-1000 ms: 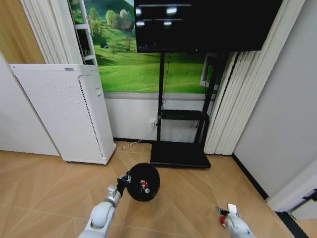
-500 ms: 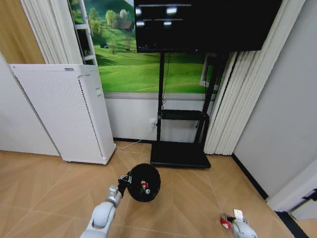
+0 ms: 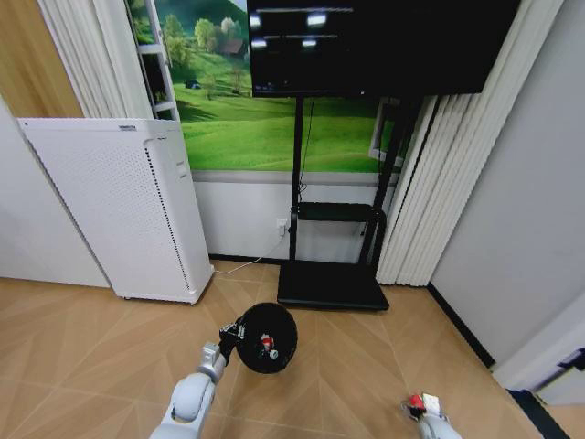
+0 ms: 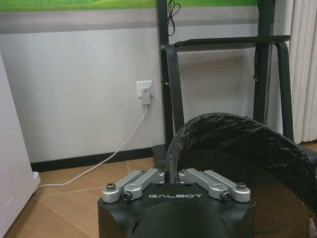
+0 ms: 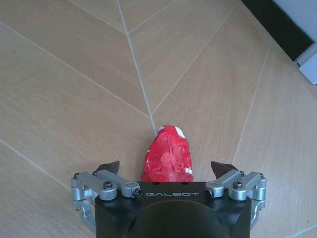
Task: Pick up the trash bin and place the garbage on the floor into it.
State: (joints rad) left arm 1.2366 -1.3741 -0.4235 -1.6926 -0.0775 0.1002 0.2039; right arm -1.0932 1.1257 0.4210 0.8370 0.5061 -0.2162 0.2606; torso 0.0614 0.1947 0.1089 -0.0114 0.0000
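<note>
My left gripper (image 3: 230,336) is shut on the rim of the black trash bin (image 3: 267,337) and holds it tipped, its mouth toward the camera. A red-and-white piece of garbage (image 3: 266,344) lies inside it. In the left wrist view the gripper (image 4: 171,174) pinches the rim of the bin (image 4: 233,144). My right gripper (image 3: 422,408) is low at the right, open. In the right wrist view a red-and-white crumpled wrapper (image 5: 167,154) lies on the wooden floor (image 5: 74,89) between the spread fingers (image 5: 110,166) of the gripper (image 5: 166,167), touching neither.
A tall white perforated appliance (image 3: 123,206) stands at the left wall. The black TV stand's base (image 3: 332,286) lies just beyond the bin. A white cable (image 4: 126,146) runs from a wall socket. Grey wall and pleated curtain (image 3: 430,192) close the right side.
My right gripper has sunk toward the lower edge of the head view, over the red wrapper. The bin in my left gripper has shifted very slightly to the right.
</note>
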